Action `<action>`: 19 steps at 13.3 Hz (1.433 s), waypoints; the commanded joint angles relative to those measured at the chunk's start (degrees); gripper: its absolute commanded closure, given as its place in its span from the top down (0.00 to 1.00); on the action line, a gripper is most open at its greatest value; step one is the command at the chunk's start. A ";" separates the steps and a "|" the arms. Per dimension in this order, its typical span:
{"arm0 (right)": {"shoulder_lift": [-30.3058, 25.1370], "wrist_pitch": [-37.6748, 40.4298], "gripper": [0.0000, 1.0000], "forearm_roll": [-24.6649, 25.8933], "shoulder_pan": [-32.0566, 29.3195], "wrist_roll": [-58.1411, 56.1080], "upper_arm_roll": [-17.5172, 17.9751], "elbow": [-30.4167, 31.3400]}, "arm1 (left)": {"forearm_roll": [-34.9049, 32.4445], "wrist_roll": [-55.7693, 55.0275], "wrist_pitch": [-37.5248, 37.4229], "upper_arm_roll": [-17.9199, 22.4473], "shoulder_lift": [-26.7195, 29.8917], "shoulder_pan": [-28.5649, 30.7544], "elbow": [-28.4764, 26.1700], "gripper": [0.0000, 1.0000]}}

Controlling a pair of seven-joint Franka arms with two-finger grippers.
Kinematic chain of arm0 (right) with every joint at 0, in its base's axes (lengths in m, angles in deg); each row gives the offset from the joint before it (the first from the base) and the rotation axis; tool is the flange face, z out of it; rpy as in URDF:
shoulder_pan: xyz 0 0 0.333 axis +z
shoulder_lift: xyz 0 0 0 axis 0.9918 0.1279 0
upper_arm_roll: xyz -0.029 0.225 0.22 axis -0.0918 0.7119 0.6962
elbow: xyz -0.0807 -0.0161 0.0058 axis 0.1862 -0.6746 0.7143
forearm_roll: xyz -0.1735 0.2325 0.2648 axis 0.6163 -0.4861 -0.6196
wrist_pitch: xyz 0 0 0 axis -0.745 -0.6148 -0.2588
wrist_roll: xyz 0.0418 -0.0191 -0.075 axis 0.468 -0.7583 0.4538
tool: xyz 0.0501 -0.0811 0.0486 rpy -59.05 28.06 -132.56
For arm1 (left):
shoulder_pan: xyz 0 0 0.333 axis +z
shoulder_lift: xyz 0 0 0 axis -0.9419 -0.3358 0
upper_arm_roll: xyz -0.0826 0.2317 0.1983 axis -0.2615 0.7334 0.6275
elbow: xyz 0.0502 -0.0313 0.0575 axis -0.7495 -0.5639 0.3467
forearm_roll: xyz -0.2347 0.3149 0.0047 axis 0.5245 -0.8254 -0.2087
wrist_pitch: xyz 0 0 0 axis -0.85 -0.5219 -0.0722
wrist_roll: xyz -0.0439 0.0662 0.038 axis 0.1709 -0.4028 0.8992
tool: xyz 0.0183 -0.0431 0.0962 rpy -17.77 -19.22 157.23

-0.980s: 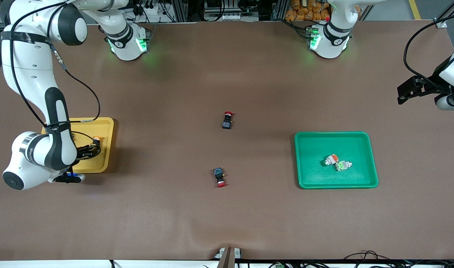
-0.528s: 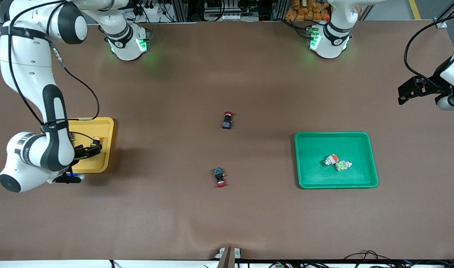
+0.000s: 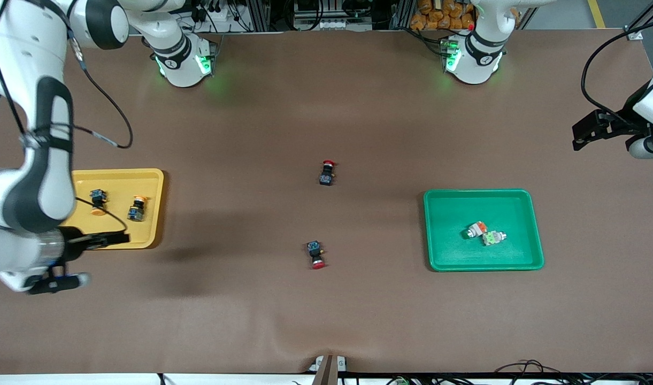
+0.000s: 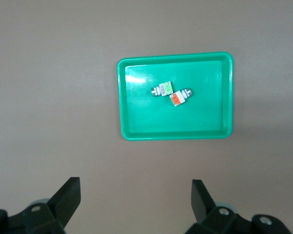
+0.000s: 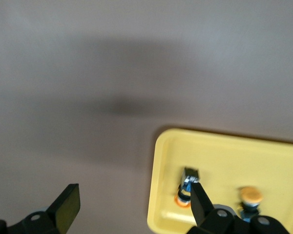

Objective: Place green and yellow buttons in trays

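Observation:
The yellow tray (image 3: 117, 184) holds two black-bodied buttons with yellow-orange caps, one (image 3: 97, 202) beside the other (image 3: 137, 208). My right gripper (image 3: 120, 237) is open and empty, raised over that tray's rim. In the right wrist view the gripper (image 5: 134, 200) hangs over the tray's edge (image 5: 156, 185), with both buttons (image 5: 187, 187) (image 5: 249, 197) in sight. The green tray (image 3: 454, 214) holds a silvery orange-capped button (image 3: 476, 229) touching a green-capped one (image 3: 494, 237). My left gripper (image 3: 583, 133) waits open, high over the table at the left arm's end. It shows in its wrist view (image 4: 136, 195) above the green tray (image 4: 122, 97).
Two black-bodied buttons with red caps lie on the brown table between the trays, one (image 3: 328, 172) farther from the front camera, one (image 3: 316, 254) nearer. The arms' bases stand along the table's edge farthest from the front camera.
My right gripper has risen from inside the yellow tray and drawn back over its rim. Both yellow-capped buttons now show in the tray. The left arm has not moved.

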 commanded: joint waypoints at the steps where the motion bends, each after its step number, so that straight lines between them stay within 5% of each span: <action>1: -1.74 -2.88 1.00 -1.47 -3.57 -0.70 1.23 -2.36 | 1.52 1.48 -0.18 0.14 0.88 1.07 -0.59 1.00; 4: -10.35 -1.13 1.00 -1.56 -6.55 -0.52 6.06 -1.75 | 1.60 1.48 -0.18 0.14 0.79 1.16 -0.59 1.00; 8: -18.69 7.97 1.00 -0.51 -7.10 0.88 5.72 -1.75 | 1.52 1.92 -0.09 0.14 0.53 1.33 -0.15 1.00; 12: -26.00 19.96 1.00 8.86 -3.42 2.11 6.33 0.26 | 1.60 2.01 -0.09 0.14 0.44 1.51 0.38 1.00; 15: -34.32 12.19 1.00 12.75 -3.84 2.29 10.63 15.41 | 3.43 1.40 -2.27 -0.38 1.05 1.34 0.12 1.00; 17: -42.58 5.75 1.00 12.85 -3.93 2.37 10.82 29.04 | 6.26 0.87 -4.39 -0.38 2.36 1.34 -0.84 1.00; 19: -45.78 3.70 1.00 12.85 -3.93 2.38 10.90 35.24 | 6.17 0.78 -4.57 -0.56 4.39 1.34 -2.60 1.00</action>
